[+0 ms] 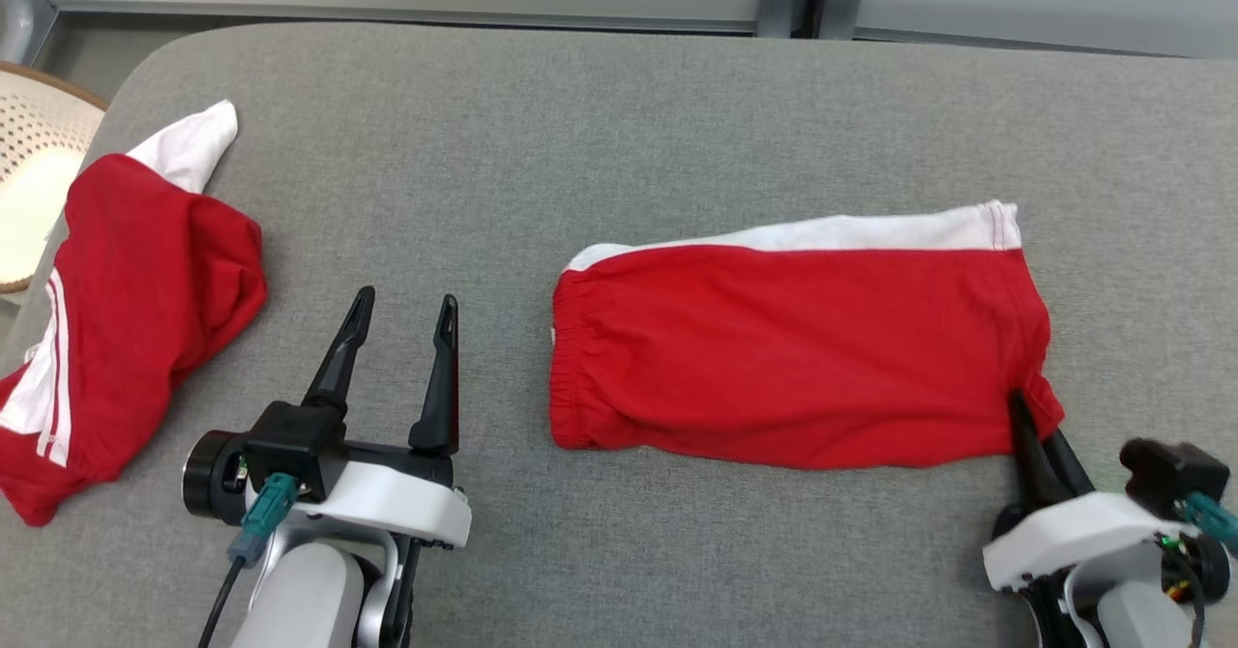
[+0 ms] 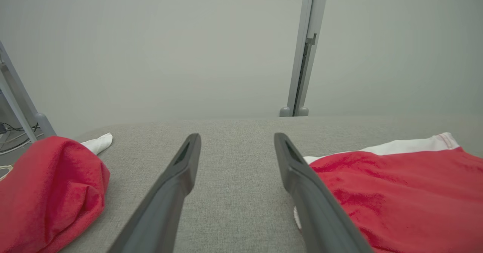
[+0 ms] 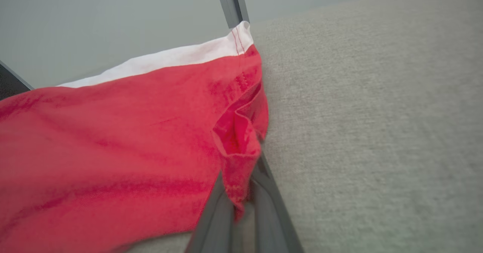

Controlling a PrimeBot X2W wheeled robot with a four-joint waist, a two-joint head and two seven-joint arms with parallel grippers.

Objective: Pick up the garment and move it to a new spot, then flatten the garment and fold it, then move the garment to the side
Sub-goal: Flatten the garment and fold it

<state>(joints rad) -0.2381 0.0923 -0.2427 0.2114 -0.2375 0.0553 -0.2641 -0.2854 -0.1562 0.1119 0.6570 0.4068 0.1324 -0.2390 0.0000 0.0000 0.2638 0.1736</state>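
Observation:
The garment (image 1: 793, 348), red shorts with a white band along the far edge and an elastic waist at the left, lies flat at the centre-right of the grey padded table (image 1: 619, 116). My right gripper (image 1: 1027, 416) is shut on its near right corner; the right wrist view shows a bunched red fold of the garment (image 3: 113, 139) pinched between the two fingers of that gripper (image 3: 239, 192). My left gripper (image 1: 406, 298) stands open over bare table, left of the waistband and apart from it. In the left wrist view the garment (image 2: 407, 192) lies beside the right finger of the open left gripper (image 2: 237, 136).
A second red and white garment (image 1: 135, 319) lies crumpled at the table's left edge, also seen as a red heap (image 2: 49, 188). A perforated round basket (image 1: 39, 174) stands beyond the left edge. A grey wall with a metal post (image 2: 303, 56) rises behind the table.

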